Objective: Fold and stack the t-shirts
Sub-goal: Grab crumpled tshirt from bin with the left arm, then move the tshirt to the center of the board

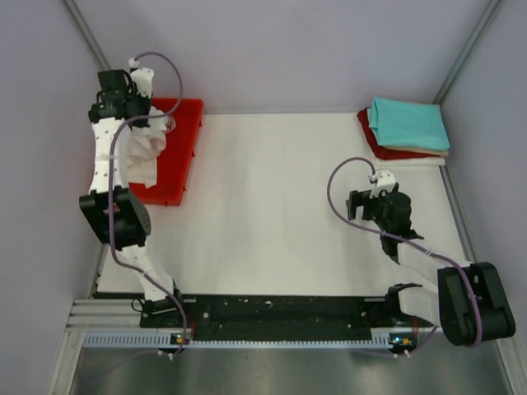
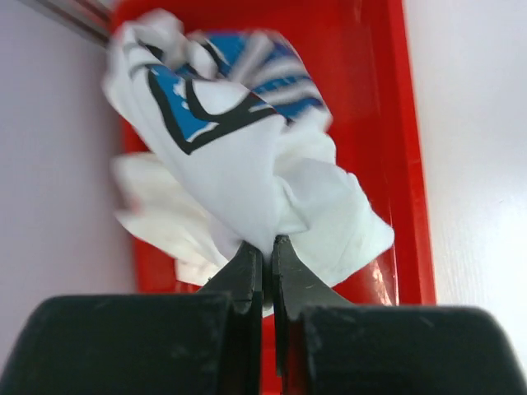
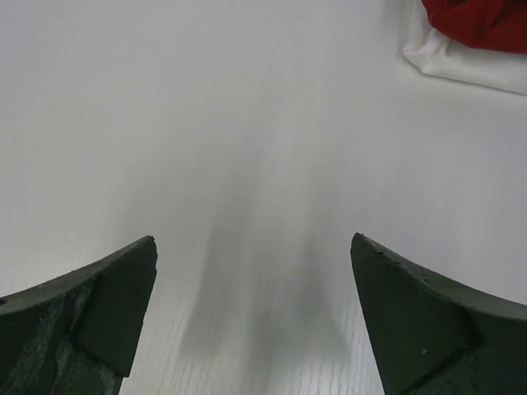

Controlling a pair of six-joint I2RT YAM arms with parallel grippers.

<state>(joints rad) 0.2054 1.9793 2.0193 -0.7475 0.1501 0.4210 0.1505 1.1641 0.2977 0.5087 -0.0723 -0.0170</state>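
the left gripper (image 2: 265,247) is pinched tight on a fold of the white t-shirt (image 2: 247,173), its two black fingers (image 2: 247,276) almost touching with only cloth between them. the shirt is bunched into a loose crumpled lump above the red tray (image 2: 387,99), with the blue-and-black print turned up toward the tray's far end and plain white folds spilling toward the tray's near end. whether the lowest folds touch the tray floor is not clear. in the top view the same white t-shirt (image 1: 148,156) hangs over the left half of the red tray (image 1: 183,140), under the left gripper (image 1: 155,123), while the tray's right half shows bare.

the tray sits at the far left corner of the white table (image 1: 272,206). well apart from it, across the table at the far right corner, lies the folded stack: the teal t-shirt (image 1: 408,123) on top, the dark red t-shirt (image 1: 372,138) peeking out on the side facing the tray, and the cream t-shirt (image 1: 428,151) showing as a thin edge below the teal.

the right gripper (image 1: 359,207) is also far from the tray, to the right over bare table and not touching any cloth. its wrist view shows the right gripper (image 3: 254,247) spread wide with nothing between the fingers, and a corner of the dark red t-shirt (image 3: 482,20) lying on pale cloth at the top right.
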